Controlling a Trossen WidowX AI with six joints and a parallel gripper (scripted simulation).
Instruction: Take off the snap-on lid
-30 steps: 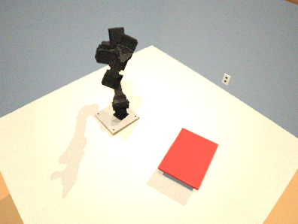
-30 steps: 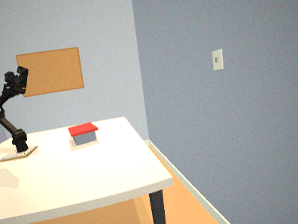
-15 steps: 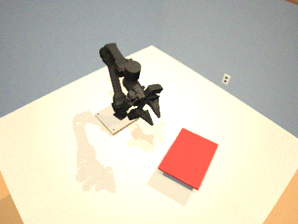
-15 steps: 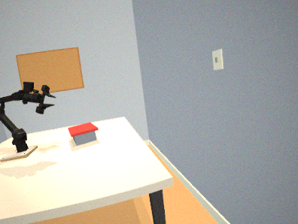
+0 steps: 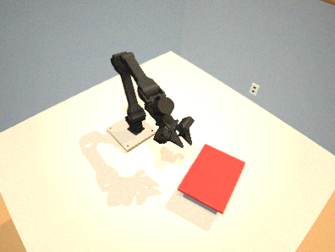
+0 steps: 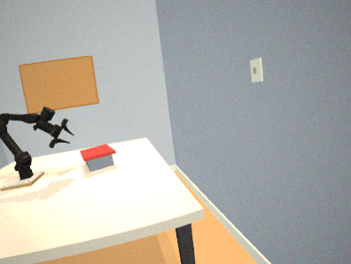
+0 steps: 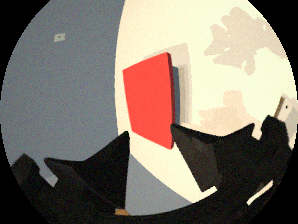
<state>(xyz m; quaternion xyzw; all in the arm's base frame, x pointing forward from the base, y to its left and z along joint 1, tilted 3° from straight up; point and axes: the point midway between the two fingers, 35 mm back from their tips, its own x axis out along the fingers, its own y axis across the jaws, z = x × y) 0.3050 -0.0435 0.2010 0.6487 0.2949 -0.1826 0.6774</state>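
A flat red lid [image 5: 212, 175] [image 6: 97, 151] [image 7: 150, 104] sits snapped on a grey storage box [image 6: 101, 163] [image 5: 208, 207] on the white table [image 5: 262, 139] [image 6: 133, 195]. Only a sliver of the box shows under the lid in the top view. My gripper [image 5: 184, 137] [image 6: 67, 136] [image 7: 149, 131] is open and empty. It hangs in the air, above and to the arm side of the box, apart from the lid. In the wrist view the lid lies ahead between the two dark fingers.
The arm's base stands on a small pale plate [image 5: 123, 136] [image 6: 18, 182] on the table. An orange board [image 6: 58, 83] hangs on the wall behind. A wall socket [image 5: 254, 89] and a switch [image 6: 256, 70] show on the blue-grey walls.
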